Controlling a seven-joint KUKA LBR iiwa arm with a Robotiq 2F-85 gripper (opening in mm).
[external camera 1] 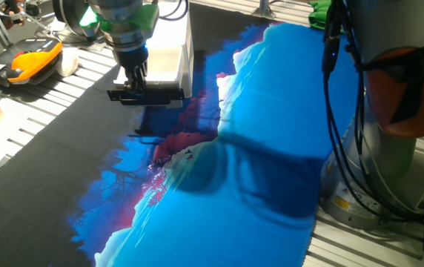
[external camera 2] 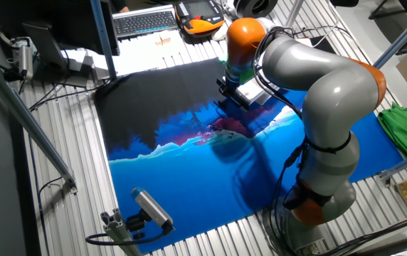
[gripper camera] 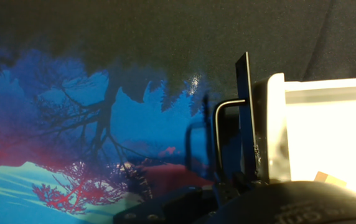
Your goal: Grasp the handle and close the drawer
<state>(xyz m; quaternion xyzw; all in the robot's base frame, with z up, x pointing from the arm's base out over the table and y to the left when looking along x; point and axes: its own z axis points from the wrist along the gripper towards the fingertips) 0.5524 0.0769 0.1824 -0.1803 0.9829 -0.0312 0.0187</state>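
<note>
One fixed view shows you the claw (external camera 1: 139,83) lowered right at the handle (external camera 1: 145,94), the black bar across the front of the drawer (external camera 1: 164,63), which sits on the black far part of the bench's blue-and-black printed cloth (external camera 1: 271,148); an orange-black device (external camera 1: 30,59) lies well apart at the bench edge. Hand view gives you the handle (gripper camera: 228,134) standing off the white drawer (gripper camera: 327,137) front; whether the claw is clenched on it you cannot tell.
</note>
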